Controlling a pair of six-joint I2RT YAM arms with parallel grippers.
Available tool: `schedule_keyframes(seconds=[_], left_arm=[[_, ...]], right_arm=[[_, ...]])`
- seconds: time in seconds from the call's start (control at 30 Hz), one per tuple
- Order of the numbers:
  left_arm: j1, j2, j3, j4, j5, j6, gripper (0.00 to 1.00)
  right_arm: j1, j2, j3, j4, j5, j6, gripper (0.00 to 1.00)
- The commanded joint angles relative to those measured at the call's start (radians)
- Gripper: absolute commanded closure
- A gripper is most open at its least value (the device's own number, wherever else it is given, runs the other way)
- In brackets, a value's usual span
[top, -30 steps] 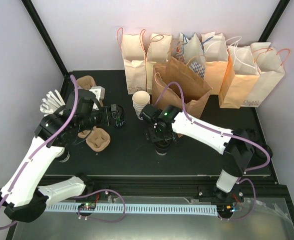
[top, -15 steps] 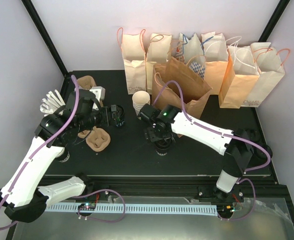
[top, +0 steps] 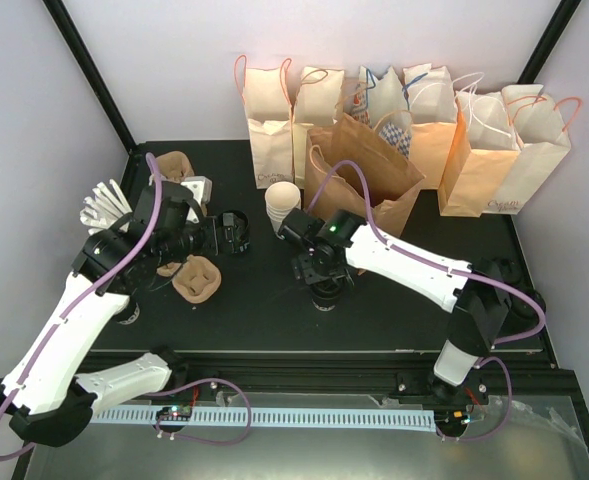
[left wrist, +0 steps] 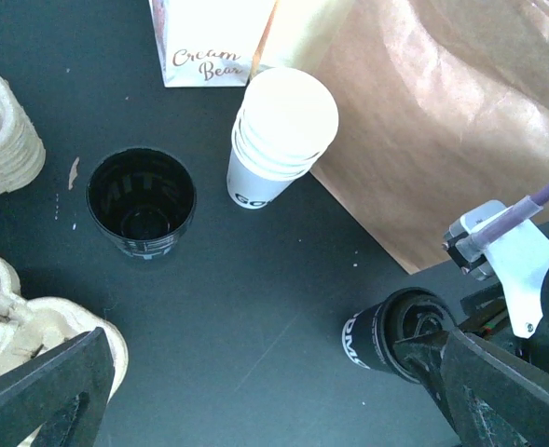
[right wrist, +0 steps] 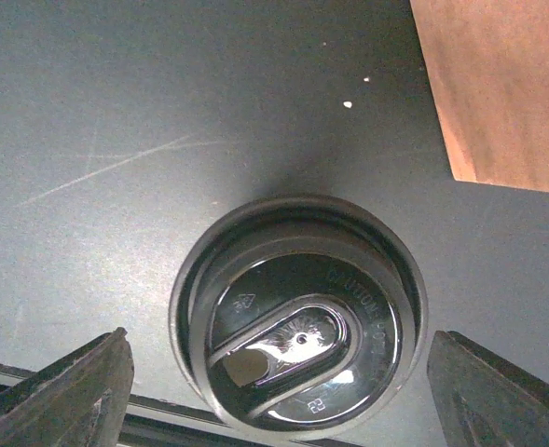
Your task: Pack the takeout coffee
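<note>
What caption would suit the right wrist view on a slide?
Open right gripper flanks the black-lidded takeout coffee, beside a brown paper bag.

The top external camera sat high above and behind the arm bases. It looked down and forward across the whole counter (top: 244,300) to the row of paper bags (top: 414,130) at its far edge. The left wrist camera hung at middling height over the counter's middle and faced down, with the left pincer (left wrist: 272,368) framing its bottom corners. The right wrist camera looked straight down from very near, the right pincer (right wrist: 276,354) at its lower corners. All three took in the lidded cup (right wrist: 298,317): small and half hidden from above, at lower right in the left wrist view, and filling the right wrist view. The brown bag (left wrist: 442,121) showed in each as well.
</note>
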Motion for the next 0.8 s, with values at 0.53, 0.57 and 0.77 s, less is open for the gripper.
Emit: schedule_keyframes(seconds=[0.53, 0.57, 0.77], left_arm=[[0.016, -0.022, -0.027, 0.033, 0.036, -0.019, 0.01], [0.017, -0.022, -0.028, 0.033, 0.034, -0.018, 0.01], [0.021, -0.026, -0.030, 0.032, 0.036, -0.012, 0.01]], right_arm=[[-0.003, 0.044, -0.066, 0.022, -0.012, 0.000, 0.16], [-0.003, 0.046, -0.066, 0.020, -0.005, 0.001, 0.16], [-0.003, 0.055, -0.050, 0.011, 0.013, 0.003, 0.25]])
